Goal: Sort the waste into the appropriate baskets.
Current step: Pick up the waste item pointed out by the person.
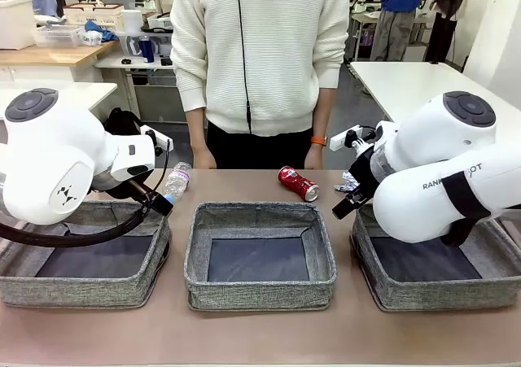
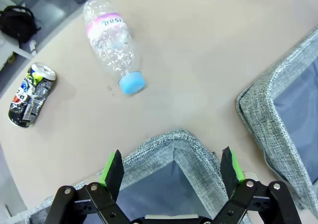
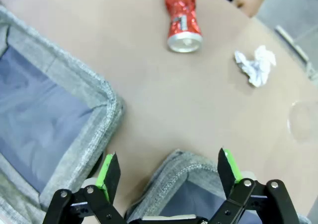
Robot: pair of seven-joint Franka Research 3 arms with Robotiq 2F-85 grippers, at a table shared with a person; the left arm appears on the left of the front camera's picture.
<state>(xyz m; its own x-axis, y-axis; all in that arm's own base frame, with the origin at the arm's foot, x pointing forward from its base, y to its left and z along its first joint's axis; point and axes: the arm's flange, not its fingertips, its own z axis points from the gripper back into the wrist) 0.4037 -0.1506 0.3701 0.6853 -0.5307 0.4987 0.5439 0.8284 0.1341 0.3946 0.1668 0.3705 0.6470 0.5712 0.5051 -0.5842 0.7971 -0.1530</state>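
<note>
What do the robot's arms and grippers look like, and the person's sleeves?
The left arm and right arm are white with grey caps; the right bears black lettering. A black cable hangs by the left. The left gripper and right gripper are black with green pads. The sleeves are cream ribbed.

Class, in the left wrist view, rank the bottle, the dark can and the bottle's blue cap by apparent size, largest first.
1. bottle
2. dark can
3. blue cap
All lie on the table at similar range, so the order holds.
</note>
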